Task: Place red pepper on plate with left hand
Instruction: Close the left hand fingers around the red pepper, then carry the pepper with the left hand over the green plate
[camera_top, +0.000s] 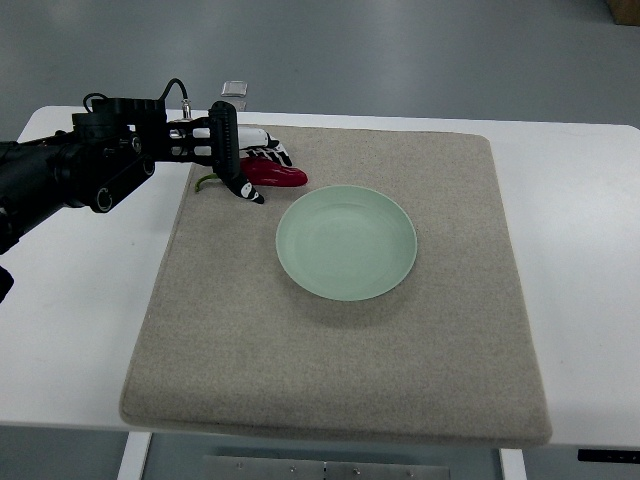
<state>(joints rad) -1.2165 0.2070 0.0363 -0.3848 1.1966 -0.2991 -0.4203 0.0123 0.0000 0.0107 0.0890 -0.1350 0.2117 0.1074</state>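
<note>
On the white tabletop (590, 200) lay a grey mat (340, 370), and the pale green plate (346, 242) at its middle was bare, so the placing remained undone. The left hand (240, 165) sat at the mat's far left, fingers apparently curled around the red pepper (278, 174), a small glossy pod with a green stem, resting just beside the plate.
</note>
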